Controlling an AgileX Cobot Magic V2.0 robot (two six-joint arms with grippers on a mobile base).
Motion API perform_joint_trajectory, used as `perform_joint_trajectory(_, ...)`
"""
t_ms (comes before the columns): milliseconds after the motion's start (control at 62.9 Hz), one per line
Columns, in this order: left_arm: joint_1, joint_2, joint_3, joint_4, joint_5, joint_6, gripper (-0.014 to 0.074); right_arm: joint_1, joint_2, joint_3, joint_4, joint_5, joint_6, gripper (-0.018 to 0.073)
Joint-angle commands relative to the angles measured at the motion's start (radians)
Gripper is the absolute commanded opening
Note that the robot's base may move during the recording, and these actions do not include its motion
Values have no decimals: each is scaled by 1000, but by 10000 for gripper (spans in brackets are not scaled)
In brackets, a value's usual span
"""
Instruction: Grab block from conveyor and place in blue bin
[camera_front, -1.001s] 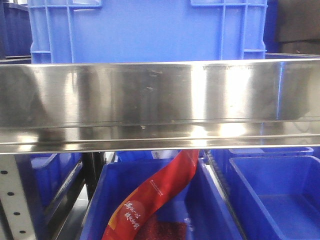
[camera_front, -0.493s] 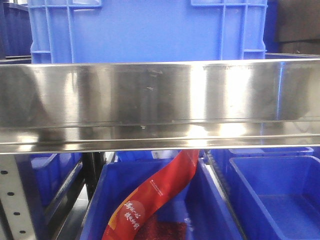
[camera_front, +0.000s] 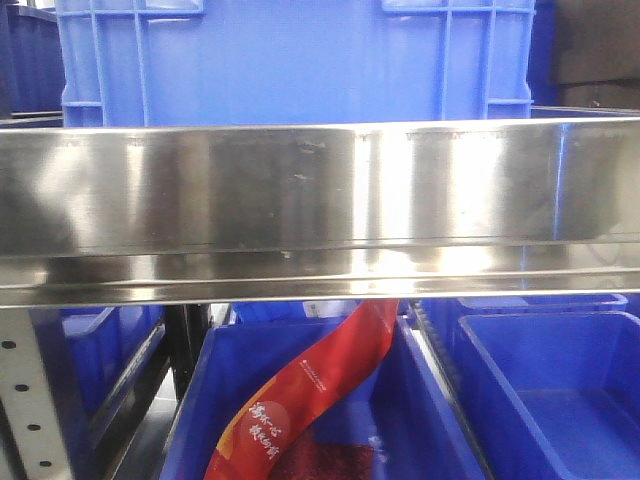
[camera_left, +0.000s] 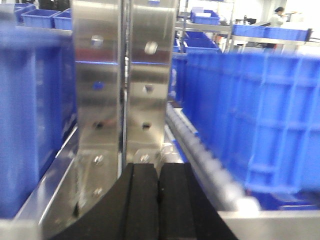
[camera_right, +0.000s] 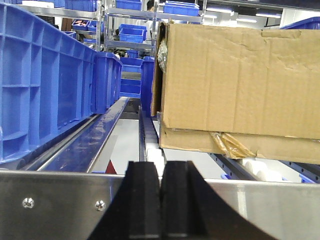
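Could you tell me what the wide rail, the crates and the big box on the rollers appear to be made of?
The rail looks like brushed steel: silvery, with streaked reflections. The crates look like moulded plastic: uniform blue, ribbed walls, a dull sheen. The box looks like corrugated cardboard: matt brown, creased, with torn tape along its lower edge.

Front view: only faint shifts in the reflections on the brushed stainless-steel rail (camera_front: 320, 190) across mid-frame separate this moment from a second ago; no object shows a change of place.
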Motion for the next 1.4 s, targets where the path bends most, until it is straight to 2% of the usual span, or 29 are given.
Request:
perform_joint_trajectory(0,4,-67,79,68,-82,-4,-111,-7,-8,2,-6,-12,2,-163)
perform_joint_trajectory(143,15,-132,172,161,-97,-136,-111,-7,-8,2,-6,-12,2,-163)
perform_joint_trajectory(191,15,-132,205,174,-137,-157,-111,-7,-8,2,-6,-12,2,-163)
perform_joint_trajectory(270,11,-132,210,181,-179,-157,-111,-7,-8,2,-6,-12,2,-163)
perform_joint_trajectory(302,10,-132,210,181,-151,-157,-111,-7,-8,2,-6,-12,2,-163)
perform_joint_trajectory(1383,11,-132,210,174,-151,-149,-111,-7,-8,2,-6,-12,2,-163)
